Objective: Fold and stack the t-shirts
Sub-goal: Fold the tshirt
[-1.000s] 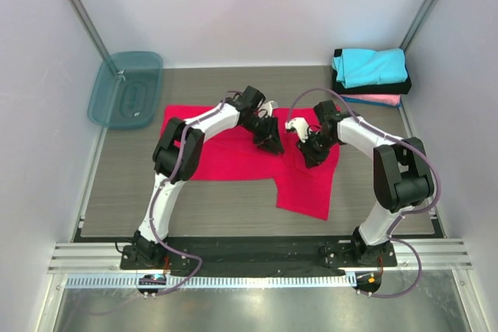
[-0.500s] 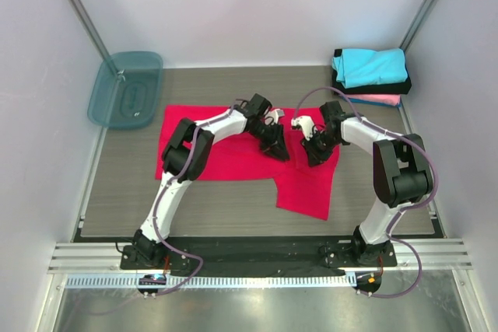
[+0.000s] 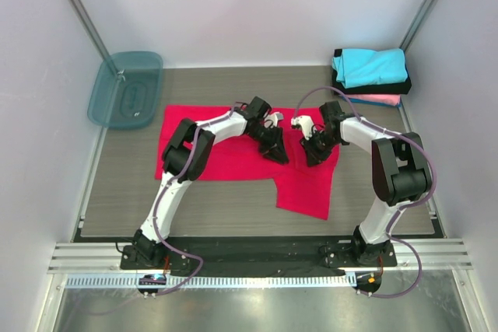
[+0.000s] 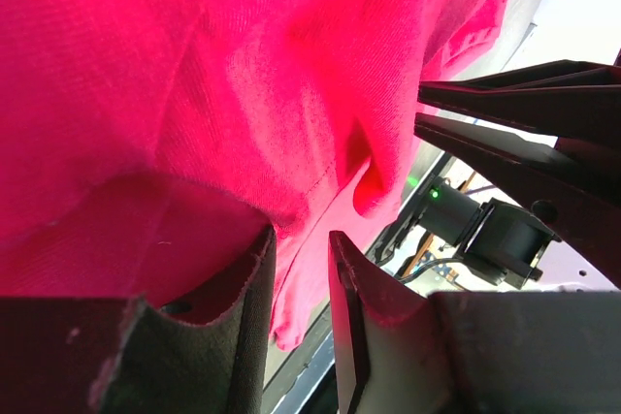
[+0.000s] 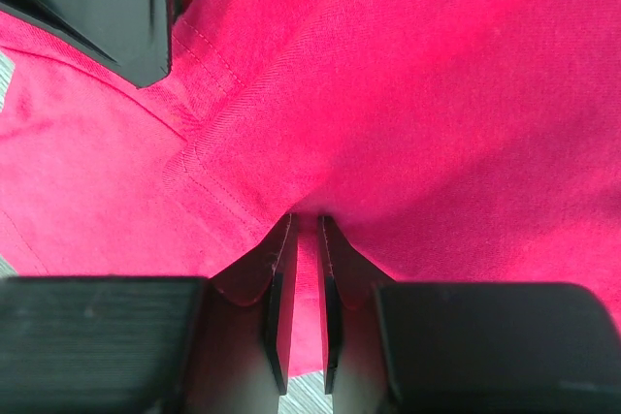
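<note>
A large red t-shirt [image 3: 226,157] lies spread on the grey table [image 3: 187,207], and one part of it reaches toward the front at the right. Both grippers sit on its middle, close together. My left gripper [image 3: 274,152] is slightly open at a raised fold of the red t-shirt [image 4: 243,94], with a gap between its fingers [image 4: 247,298]. My right gripper [image 3: 311,155] pinches a thin ridge of the same red t-shirt [image 5: 408,94], its jaws nearly together. In the left wrist view the left gripper [image 4: 299,235] has cloth beyond its uncovered fingers. The right gripper [image 5: 306,220] shows clearly in its own view.
A folded stack stands at the back right corner: a cyan shirt [image 3: 371,65] on a black one [image 3: 373,85] on a pink one [image 3: 373,99]. A translucent teal bin [image 3: 127,89] lies at the back left. Grey walls close in on both sides.
The left gripper has shifted right and a little toward the front, closer to the right gripper. The right gripper has barely moved. The shirt's outline looks the same.
</note>
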You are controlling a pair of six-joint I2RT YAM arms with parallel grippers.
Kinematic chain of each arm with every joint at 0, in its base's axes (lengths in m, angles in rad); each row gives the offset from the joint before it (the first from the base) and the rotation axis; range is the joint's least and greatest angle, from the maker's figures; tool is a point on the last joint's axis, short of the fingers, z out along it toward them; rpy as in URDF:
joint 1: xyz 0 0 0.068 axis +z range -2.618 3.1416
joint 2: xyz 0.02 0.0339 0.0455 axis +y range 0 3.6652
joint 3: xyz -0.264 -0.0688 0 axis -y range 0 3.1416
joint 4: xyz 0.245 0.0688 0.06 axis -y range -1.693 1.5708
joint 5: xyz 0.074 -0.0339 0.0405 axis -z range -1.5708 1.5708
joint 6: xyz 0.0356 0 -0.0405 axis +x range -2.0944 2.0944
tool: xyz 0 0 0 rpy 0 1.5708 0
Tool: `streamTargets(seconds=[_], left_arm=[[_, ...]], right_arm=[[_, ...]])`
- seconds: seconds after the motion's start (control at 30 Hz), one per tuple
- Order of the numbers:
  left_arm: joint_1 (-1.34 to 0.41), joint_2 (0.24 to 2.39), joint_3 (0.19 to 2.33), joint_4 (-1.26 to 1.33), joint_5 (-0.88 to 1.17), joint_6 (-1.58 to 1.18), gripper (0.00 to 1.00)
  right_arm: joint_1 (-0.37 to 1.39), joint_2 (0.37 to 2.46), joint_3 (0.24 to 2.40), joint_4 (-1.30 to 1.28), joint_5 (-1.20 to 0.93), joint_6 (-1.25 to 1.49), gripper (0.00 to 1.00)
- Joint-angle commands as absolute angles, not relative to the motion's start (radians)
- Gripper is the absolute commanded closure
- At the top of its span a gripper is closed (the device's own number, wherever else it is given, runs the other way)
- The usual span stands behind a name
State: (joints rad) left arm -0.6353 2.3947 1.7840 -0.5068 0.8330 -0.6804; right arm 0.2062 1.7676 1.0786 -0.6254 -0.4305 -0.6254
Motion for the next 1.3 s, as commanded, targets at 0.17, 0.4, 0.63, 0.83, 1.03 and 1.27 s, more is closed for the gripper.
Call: streamTargets(seconds=[0.17,0.4,0.63,0.83,1.03,1.27], left_arm=[[-0.647,2.395,1.801,-0.505,0.836,-0.681,0.73],[-0.647,2.373,1.786,-0.497,0.845,-0.675,0.88],[-0.646,2.352,1.781,-0.489,0.859,-0.658,1.0],[-0.627,2.299,1.738,-0.509,0.859,-0.623,1.0],[-0.6,2.263,1.718,-0.543,0.856,-0.581,1.0],[-0.595,2.25,1.703,-0.558,0.864,-0.563,1.0]], right_arm=[[0.206,1.776,1.063,-0.598,-0.445,-0.63,0.8],[0.204,1.781,1.058,-0.597,-0.443,-0.63,0.8],[0.203,1.786,1.051,-0.591,-0.434,-0.63,0.8],[0.203,1.784,1.046,-0.588,-0.431,-0.632,0.8],[0.201,1.789,1.043,-0.583,-0.428,-0.63,0.8],[0.198,1.787,1.037,-0.58,-0.425,-0.634,0.8]])
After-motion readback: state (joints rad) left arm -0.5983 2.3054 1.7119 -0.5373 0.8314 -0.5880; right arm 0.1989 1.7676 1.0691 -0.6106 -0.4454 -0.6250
